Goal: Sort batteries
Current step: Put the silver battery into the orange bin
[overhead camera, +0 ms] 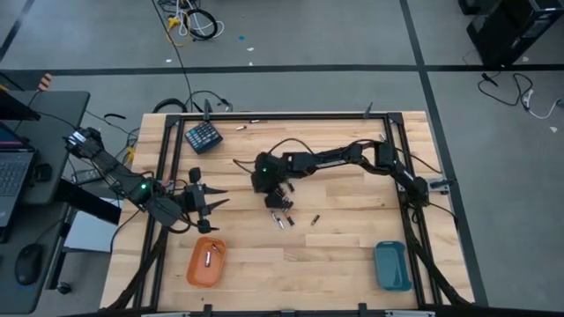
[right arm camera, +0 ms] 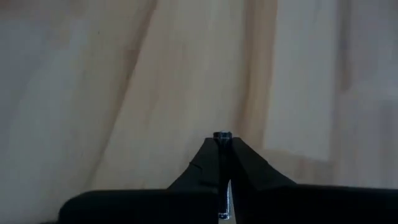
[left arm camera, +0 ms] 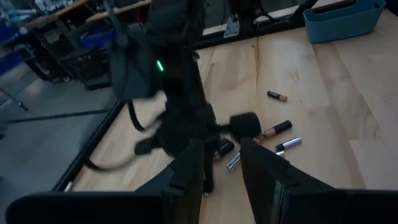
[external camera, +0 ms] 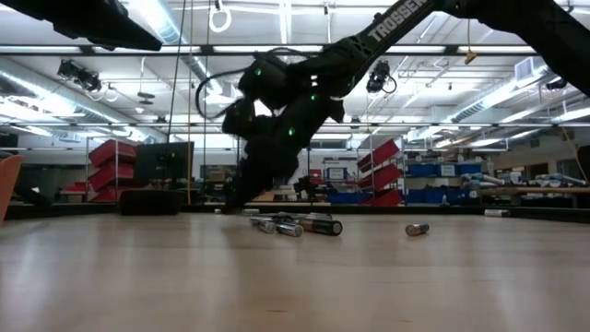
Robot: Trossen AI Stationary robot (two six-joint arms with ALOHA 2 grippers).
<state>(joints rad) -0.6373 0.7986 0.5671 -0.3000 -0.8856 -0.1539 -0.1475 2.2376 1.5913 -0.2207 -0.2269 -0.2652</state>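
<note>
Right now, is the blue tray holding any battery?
No, in the high view the blue tray shows only its bare inside, while two batteries lie in the orange tray.

Overhead and table-level views share the batteries (overhead camera: 284,218); wrist cameras look closer.

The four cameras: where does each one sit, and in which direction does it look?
High view: above, straight down; both arms, orange tray, blue tray.
Low view: at table height, level across; right arm, batteries.
Left wrist view: on the left arm, towards the right arm; own fingers, batteries.
Right wrist view: close to the wood; right gripper shut above a battery.
High, low and left wrist views share the batteries.
</note>
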